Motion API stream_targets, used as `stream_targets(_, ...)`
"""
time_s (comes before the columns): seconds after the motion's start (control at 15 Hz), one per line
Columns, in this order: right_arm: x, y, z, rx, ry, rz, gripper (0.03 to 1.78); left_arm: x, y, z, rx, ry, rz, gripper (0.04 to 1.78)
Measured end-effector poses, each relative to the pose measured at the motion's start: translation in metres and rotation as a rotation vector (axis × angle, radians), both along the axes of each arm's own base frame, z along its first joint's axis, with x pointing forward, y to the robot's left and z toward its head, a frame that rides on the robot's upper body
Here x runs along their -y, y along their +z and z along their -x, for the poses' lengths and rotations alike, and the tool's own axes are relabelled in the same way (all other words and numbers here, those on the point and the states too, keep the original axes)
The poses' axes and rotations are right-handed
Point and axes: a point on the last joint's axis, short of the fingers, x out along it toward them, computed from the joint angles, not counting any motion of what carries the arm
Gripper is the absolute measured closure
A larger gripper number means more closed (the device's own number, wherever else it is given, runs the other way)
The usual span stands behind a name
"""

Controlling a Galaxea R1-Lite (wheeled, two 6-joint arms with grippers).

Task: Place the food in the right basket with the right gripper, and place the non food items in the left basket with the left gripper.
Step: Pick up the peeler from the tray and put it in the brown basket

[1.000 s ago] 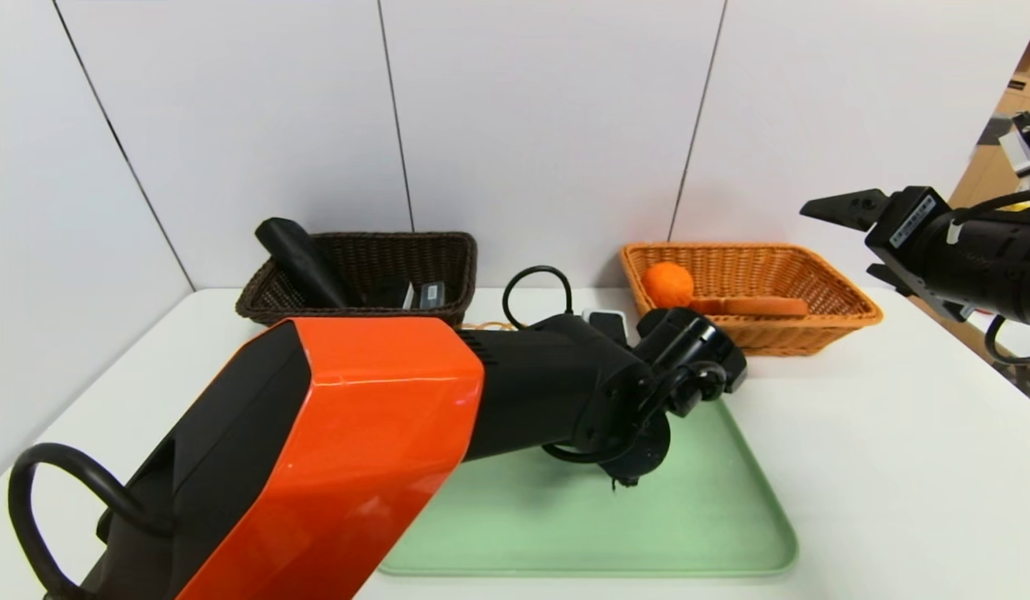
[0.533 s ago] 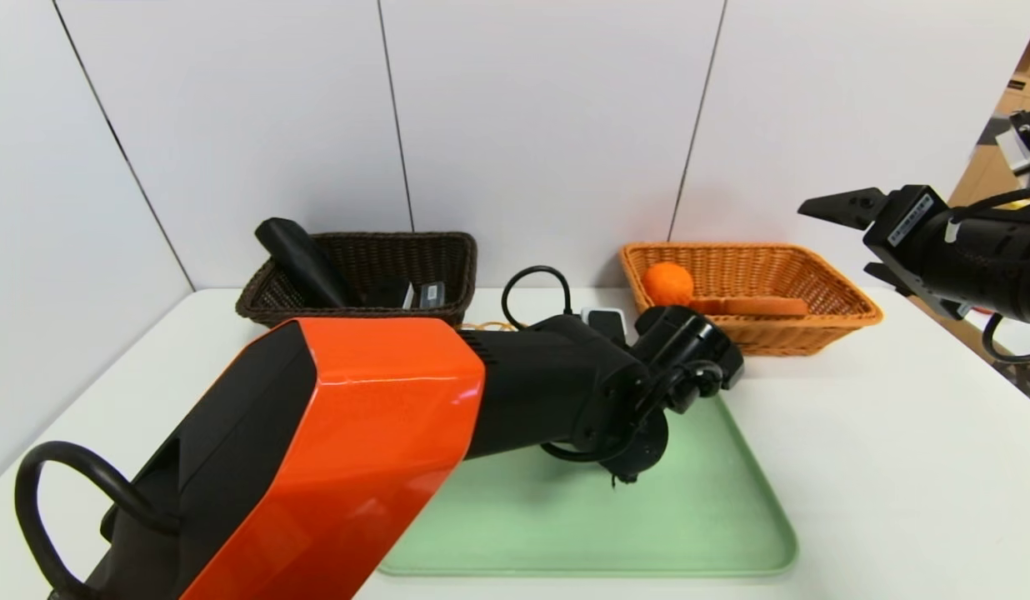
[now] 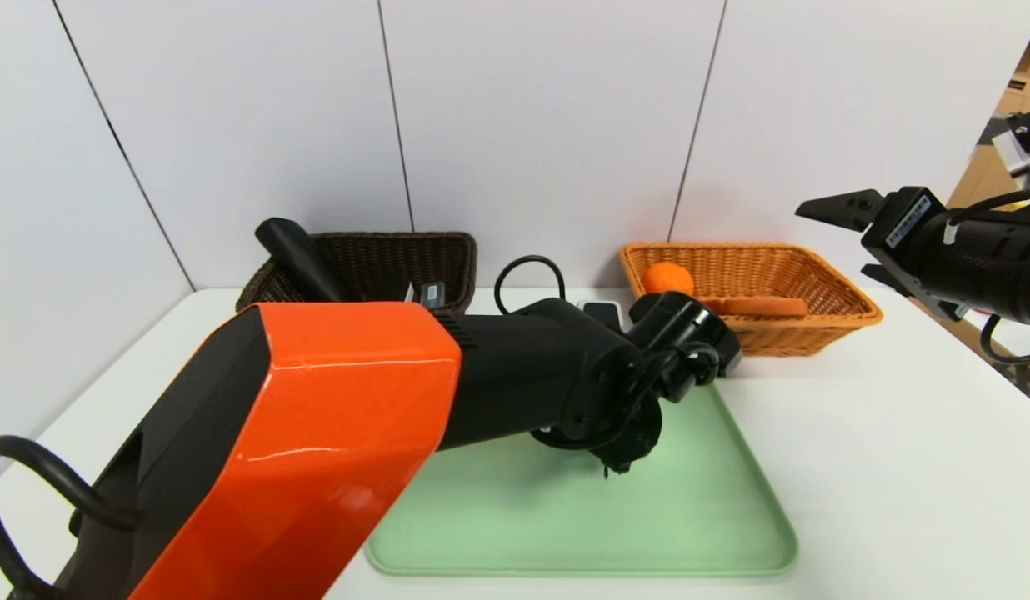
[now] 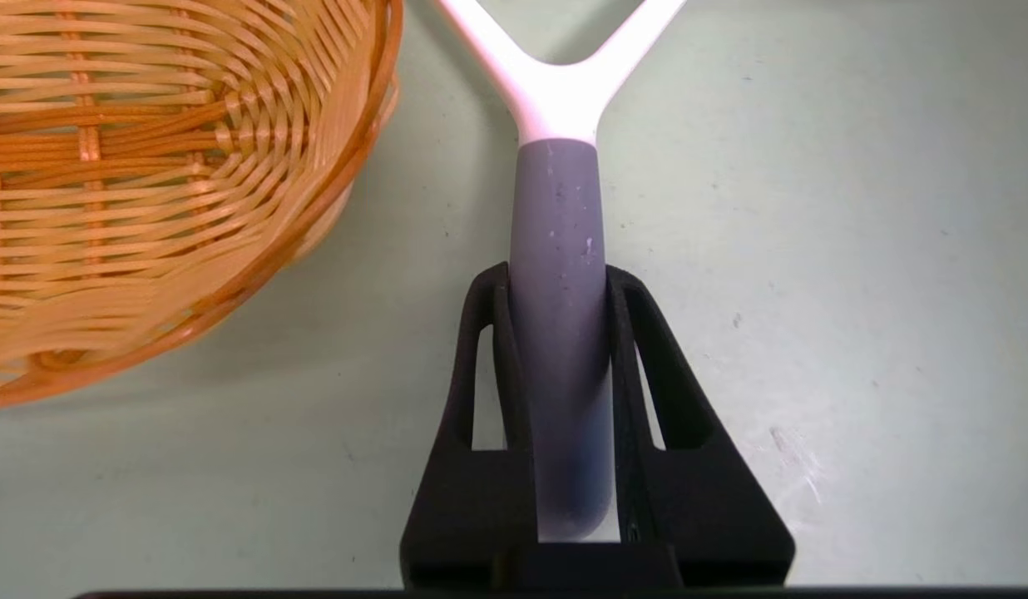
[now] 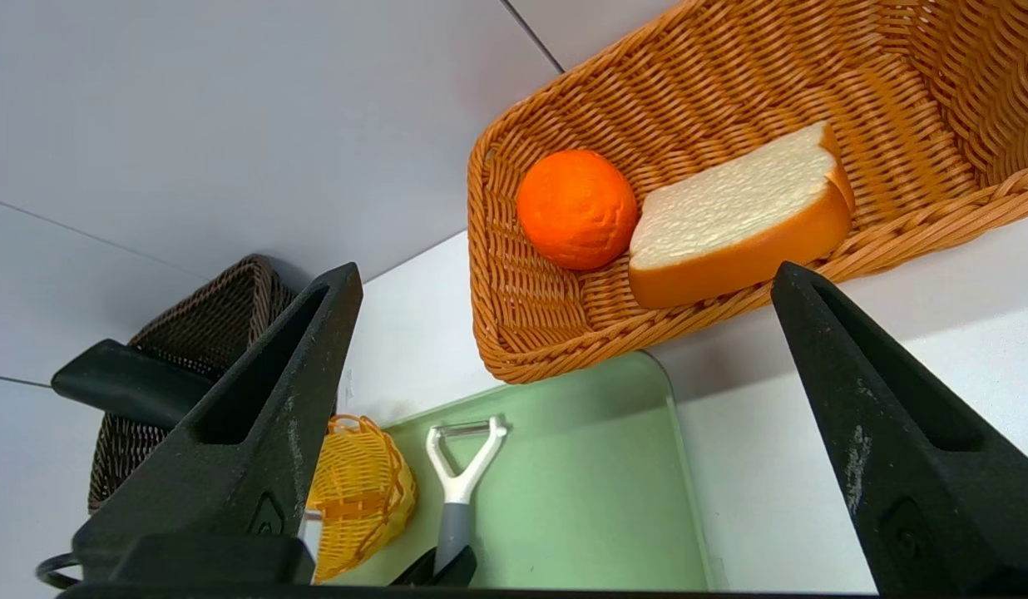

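At the left of the head view, the dark brown woven left basket is sitting on the white desk, holding a black folded fabric pouch that is leaning out over its rim and a slim grey case with a barcode.

Across the lower left and centre, the orange-and-black left arm is reaching over the pale green plastic tray. In the left wrist view, the left gripper is holding its jaws clenched on the grey-handled peeler with a white forked head; the handle is sitting between both fingers, above the tray. A small round yellow woven basket is filling the upper left of that view, just beside the peeler.

Right of centre in the head view, the orange-tan woven right basket is already holding the food: a round dimpled orange fruit touching a thick white bread slice with an orange-brown crust.

At the far right, the black right gripper is hovering in the air with its jaws spread wide and holding nothing.

The peeler looks like the last piece for the left basket. The smooth rounded handle could be slipping or twisting in the grip during the carry, since only a short stretch is being pinched. The forked head could also be catching the small yellow basket or the left basket's rim if the lift is too low, and the leaning pouch is leaving less room for the drop.
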Motion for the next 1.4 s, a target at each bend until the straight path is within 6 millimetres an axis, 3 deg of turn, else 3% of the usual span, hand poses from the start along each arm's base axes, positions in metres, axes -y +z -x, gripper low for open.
stream_targets(0.47,0.001,-0.001,0.0,-0.004,-0.004,0.001,0.11,-0.012,0.059,0.028,-0.07,-0.161,0.178,1.53)
stream_targets(0.67,0.007,-0.002,-0.001,-0.006,-0.004,-0.005,0.11,-0.029,0.102,0.043,-0.059,-0.248,0.3,1.53)
stream_targets(0.8,0.009,-0.003,-0.003,-0.01,-0.009,-0.004,0.11,-0.054,0.138,0.048,0.024,-0.269,0.333,1.53)
stream_targets(0.93,0.009,-0.002,-0.005,0.015,-0.011,-0.009,0.11,-0.09,0.168,0.041,0.155,-0.194,0.306,1.53)
stream_targets(1.13,0.009,-0.004,-0.01,0.034,-0.012,-0.012,0.11,-0.143,0.191,0.017,0.248,-0.019,0.3,1.53)
stream_targets(1.27,0.009,-0.004,-0.012,0.031,-0.011,-0.011,0.11,-0.176,0.194,-0.008,0.275,0.103,0.294,1.53)
stream_targets(1.4,0.009,-0.004,-0.015,0.031,-0.01,-0.011,0.11,-0.2,0.181,-0.04,0.271,0.214,0.265,1.53)
